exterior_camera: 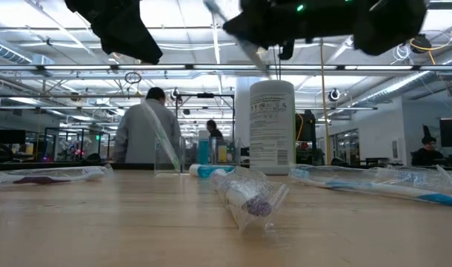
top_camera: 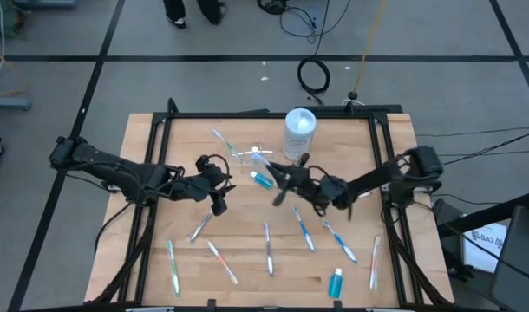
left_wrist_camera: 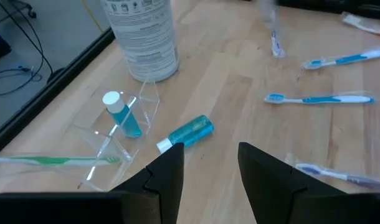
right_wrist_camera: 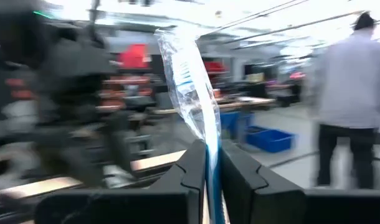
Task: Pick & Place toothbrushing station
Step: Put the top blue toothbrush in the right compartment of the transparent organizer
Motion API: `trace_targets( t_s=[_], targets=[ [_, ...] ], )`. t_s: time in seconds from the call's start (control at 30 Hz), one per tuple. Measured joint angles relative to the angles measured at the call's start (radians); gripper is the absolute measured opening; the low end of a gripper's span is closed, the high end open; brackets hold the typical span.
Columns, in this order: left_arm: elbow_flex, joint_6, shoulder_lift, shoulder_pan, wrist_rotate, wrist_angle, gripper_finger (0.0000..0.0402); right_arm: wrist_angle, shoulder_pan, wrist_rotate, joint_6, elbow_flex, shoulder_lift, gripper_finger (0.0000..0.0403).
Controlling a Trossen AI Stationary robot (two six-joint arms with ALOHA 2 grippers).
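My right claw [right_wrist_camera: 207, 177]: clamped on a wrapped toothbrush [right_wrist_camera: 189, 87], held above the worktop [top_camera: 247, 234] centre.
My left claw [left_wrist_camera: 209, 171]: parted, empty, left of centre.
Tumbler [left_wrist_camera: 124, 121]: far centre, holding one toothpaste tube [left_wrist_camera: 121, 115]; a second tube [left_wrist_camera: 187, 132] lies just beside it.
White container [top_camera: 299, 132]: behind the tumbler.
Other toothbrushes [top_camera: 269, 247]: scattered along the near side.

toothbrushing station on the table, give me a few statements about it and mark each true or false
1. The right claw is shut on a wrapped toothbrush. True.
2. The left claw grips a toothpaste tube. False: it is open and empty, above the table.
3. The clear tumbler holds a toothpaste tube. True.
4. The white container lies on its side. False: it stands upright.
5. Another toothpaste tube lies flat beside the tumbler. True.
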Motion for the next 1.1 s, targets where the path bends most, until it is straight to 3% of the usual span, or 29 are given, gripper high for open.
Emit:
trace_targets(
  t_s=[0.23, 0.43, 0.9, 1.1],
  targets=[
    [0.000, 0.017, -0.001, 0.023, -0.001, 0.048, 0.0159, 0.160, -0.110, -0.056, -0.059, 0.120, 0.210, 0.0022],
    [0.000, 0.016, -0.018, 0.024, -0.001, 0.048, 0.0159, 0.220, -0.211, -0.055, -0.057, 0.187, 0.309, 0.0022],
    [0.000, 0.049, -0.043, 0.022, -0.010, 0.045, 0.0159, 0.198, -0.309, -0.060, -0.031, 0.258, 0.397, 0.0022],
    [0.000, 0.053, -0.043, 0.022, -0.010, 0.045, 0.0159, 0.194, -0.313, -0.056, -0.130, 0.258, 0.399, 0.0022]
  ],
)
